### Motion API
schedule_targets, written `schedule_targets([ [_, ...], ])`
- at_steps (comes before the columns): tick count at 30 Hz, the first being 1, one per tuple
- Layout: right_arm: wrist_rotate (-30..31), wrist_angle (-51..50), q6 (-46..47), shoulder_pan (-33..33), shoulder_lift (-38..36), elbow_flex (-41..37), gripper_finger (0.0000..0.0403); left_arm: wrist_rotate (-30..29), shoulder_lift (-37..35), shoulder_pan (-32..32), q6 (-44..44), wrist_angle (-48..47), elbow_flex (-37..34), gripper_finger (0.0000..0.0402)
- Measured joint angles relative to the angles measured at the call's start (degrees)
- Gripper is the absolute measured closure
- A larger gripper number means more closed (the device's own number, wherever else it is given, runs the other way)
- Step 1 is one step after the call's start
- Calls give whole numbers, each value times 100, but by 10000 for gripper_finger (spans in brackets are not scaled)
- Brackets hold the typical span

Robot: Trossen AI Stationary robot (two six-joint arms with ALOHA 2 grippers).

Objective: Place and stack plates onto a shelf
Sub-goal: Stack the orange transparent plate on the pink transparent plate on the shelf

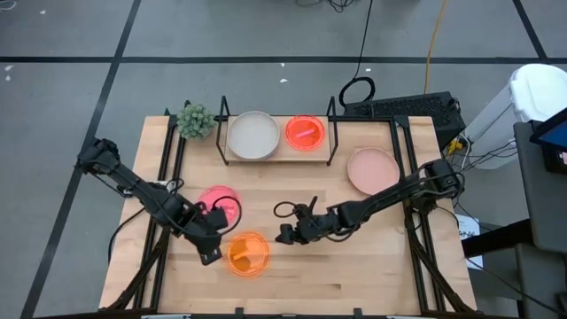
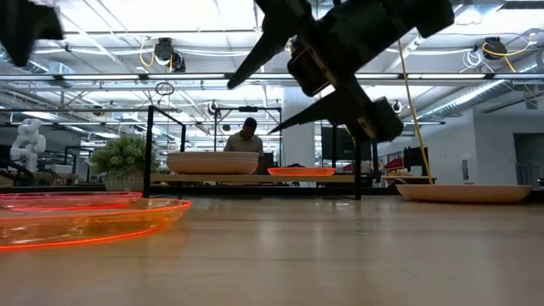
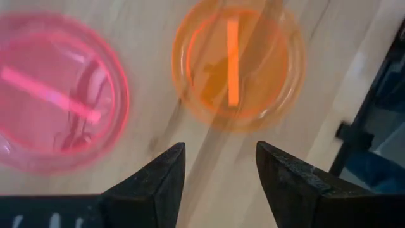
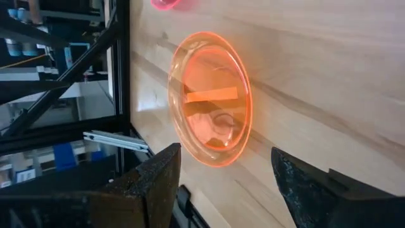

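A translucent orange plate [image 1: 247,253] lies flat on the table near its front edge, and a neon pink plate [image 1: 219,205] lies just behind it. My left gripper [image 1: 211,256] hangs open just left of the orange plate [image 3: 237,63], pointing steeply down, with the pink plate [image 3: 60,101] also ahead of it. My right gripper [image 1: 284,235] stands open just right of the orange plate [image 4: 211,98], above the table and touching nothing. The shelf [image 1: 278,149] at the far middle carries a cream plate [image 1: 254,136] and a neon orange plate [image 1: 304,133].
A pale pink plate [image 1: 372,170] lies on the table at the right, behind my right arm. A small potted plant [image 1: 195,120] stands at the shelf's left end. Bare wood lies between the shelf and the right gripper. A keyboard [image 1: 403,107] sits beyond the table's far edge.
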Motion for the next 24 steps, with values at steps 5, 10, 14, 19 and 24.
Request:
schedule_targets([
  [5,-5,434,9,-1,345,1,177,250,-410,-391,-643,428,-639,235],
  [10,-145,758,8,1,581,0,177,283,-834,-628,-1575,2038,-1663,258],
  [14,-138,760,-4,-1,583,0,177,287,-909,-662,-2722,3145,-2489,267],
  [19,-142,762,-3,-1,583,0,177,-85,-885,-731,-3870,4212,-3217,268],
  [24,-203,766,-1,-1,564,-3,177,-571,-870,-753,-4529,4860,-3747,267],
])
